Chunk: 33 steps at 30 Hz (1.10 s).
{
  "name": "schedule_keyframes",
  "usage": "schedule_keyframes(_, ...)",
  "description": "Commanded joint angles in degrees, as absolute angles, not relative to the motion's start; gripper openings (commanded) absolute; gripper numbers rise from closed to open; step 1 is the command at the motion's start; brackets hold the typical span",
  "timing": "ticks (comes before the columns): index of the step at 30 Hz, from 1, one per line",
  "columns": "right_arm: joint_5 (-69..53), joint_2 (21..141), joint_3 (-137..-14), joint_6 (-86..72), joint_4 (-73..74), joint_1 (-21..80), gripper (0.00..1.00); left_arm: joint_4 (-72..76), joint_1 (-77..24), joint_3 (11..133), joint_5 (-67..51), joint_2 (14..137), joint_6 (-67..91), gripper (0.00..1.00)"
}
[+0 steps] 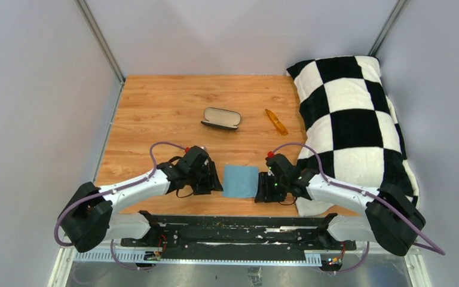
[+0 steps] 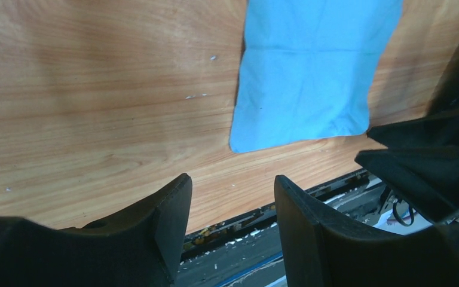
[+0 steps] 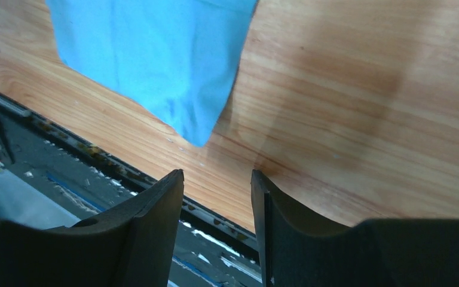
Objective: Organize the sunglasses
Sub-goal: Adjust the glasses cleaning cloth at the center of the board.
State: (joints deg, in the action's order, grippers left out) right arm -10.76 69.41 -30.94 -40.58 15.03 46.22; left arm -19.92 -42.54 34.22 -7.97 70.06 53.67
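**Top external view.** The sunglasses [image 1: 276, 121] are a slim, amber-orange, translucent sliver, apparently folded. They lie on the far right part of the wooden surface [image 1: 155, 107], between the black case [image 1: 221, 118] and the checkered cushion [image 1: 352, 119], and touch neither. The left tool [image 1: 215, 179] and right tool [image 1: 263, 188] sit low near the front edge, on either side of the light-blue cloth [image 1: 240, 181] and well apart from the sunglasses. Judged from this, no grasp has begun. The next move probably calls for both arms to lower and close on the near corners of the cloth.

**Left wrist view.** The left tool [image 2: 230, 203] has its fingers partly spread, with only bare surface between them. The cloth [image 2: 311, 72] lies just beyond.

**Right wrist view.** The right tool [image 3: 217, 203] is likewise parted and holds nothing. A corner of the cloth [image 3: 155, 54] lies ahead, and the sunglasses are out of frame.
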Motion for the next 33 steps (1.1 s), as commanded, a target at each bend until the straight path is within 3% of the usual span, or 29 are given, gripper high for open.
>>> schedule_keyframes(1, -18.0, 71.1, -27.1, -46.5, 7.7, 43.4, 0.5, -16.4, -43.3, 32.1, -8.5, 69.7, 56.4, 0.58)
schedule_keyframes(6, -16.5, 70.5, -24.9, -50.5, 3.9, 43.2, 0.48, -13.3, -44.7, 30.5, -8.4, 69.5, 57.7, 0.58)
schedule_keyframes(17, -12.7, 70.6, -22.8, -56.7, 2.3, 43.1, 0.34, -11.7, -46.4, 27.9, -7.0, 73.2, 62.3, 0.44)
schedule_keyframes(33, -11.0, 68.4, -22.2, -57.0, 3.4, 43.1, 0.35, -5.0, -46.4, 27.1, -7.2, 78.7, 65.1, 0.35)
